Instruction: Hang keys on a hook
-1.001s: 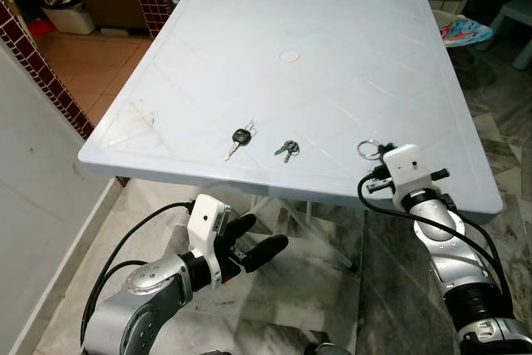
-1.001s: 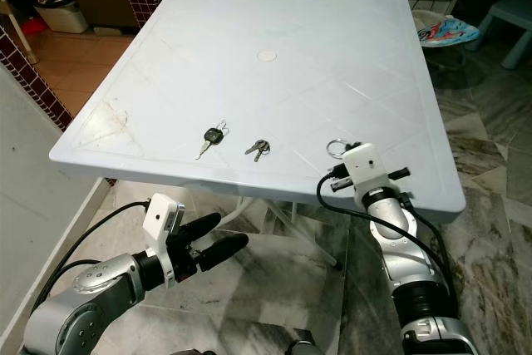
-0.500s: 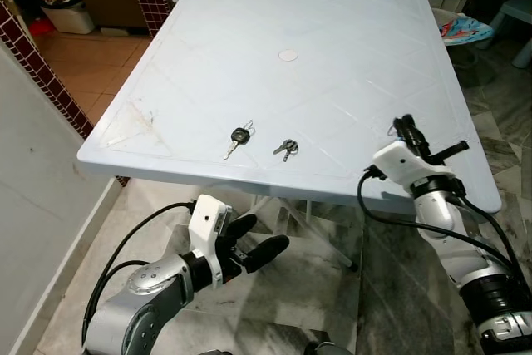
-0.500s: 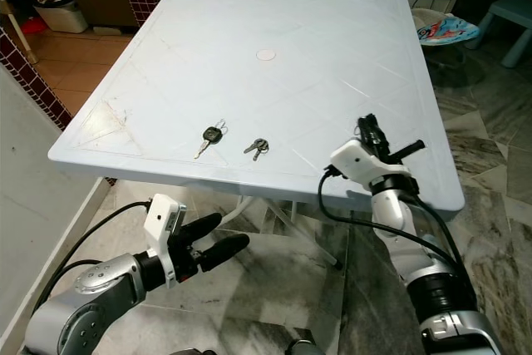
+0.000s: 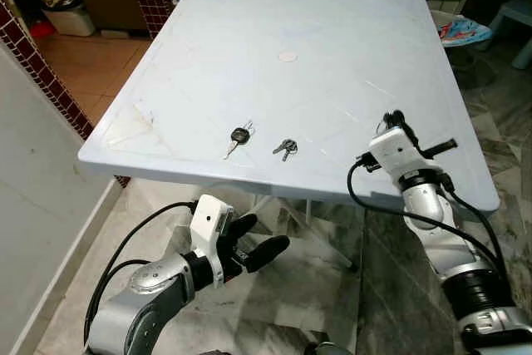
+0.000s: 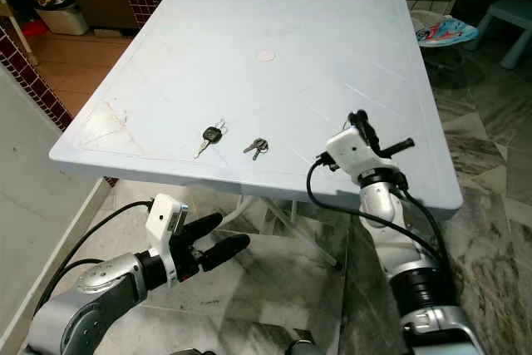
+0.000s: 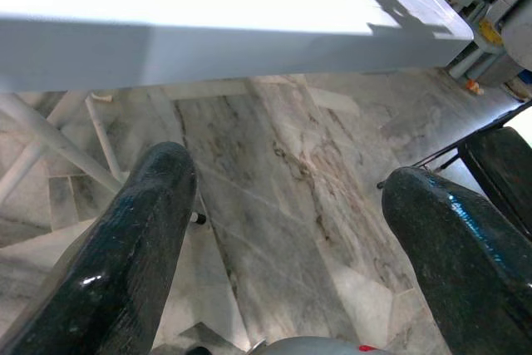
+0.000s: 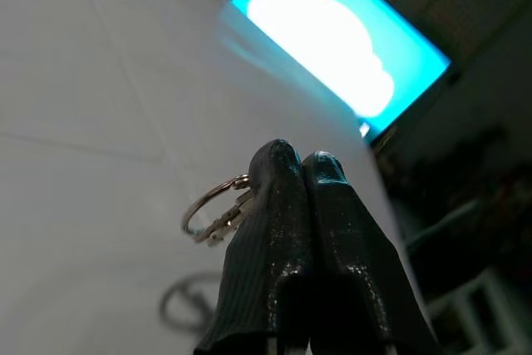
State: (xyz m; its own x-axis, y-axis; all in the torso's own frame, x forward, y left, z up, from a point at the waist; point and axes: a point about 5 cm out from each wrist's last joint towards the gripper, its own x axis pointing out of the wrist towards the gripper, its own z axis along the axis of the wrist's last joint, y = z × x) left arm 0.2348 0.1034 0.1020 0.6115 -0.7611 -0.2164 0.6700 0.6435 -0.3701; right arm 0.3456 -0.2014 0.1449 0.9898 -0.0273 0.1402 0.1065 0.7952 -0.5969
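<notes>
My right gripper [image 5: 391, 119] hovers just above the near right part of the pale blue table [image 5: 332, 31]. It is shut on a silver key ring [image 8: 208, 214], which sticks out beside the pressed-together fingers [image 8: 287, 230] with a small key hanging on it. Two more sets lie near the table's front edge: a black-headed key [image 5: 238, 135] and a small key bunch [image 5: 286, 148]. My left gripper [image 5: 270, 232] is in front of the front edge, at about table-top height, over the marble floor [image 7: 274, 205], open, with nothing between its fingers.
A white wall and a red brick pillar [image 5: 37, 56] run along the left. A white bin [image 5: 68, 16] stands at the back left. A blue stool [image 5: 517, 18] and a colourful cloth [image 5: 461, 31] are at the back right. A lit screen [image 8: 320, 47] glows beyond the table.
My right gripper has lifted the key ring off the table near the front edge and now points away over the table. The left arm has stayed put.
</notes>
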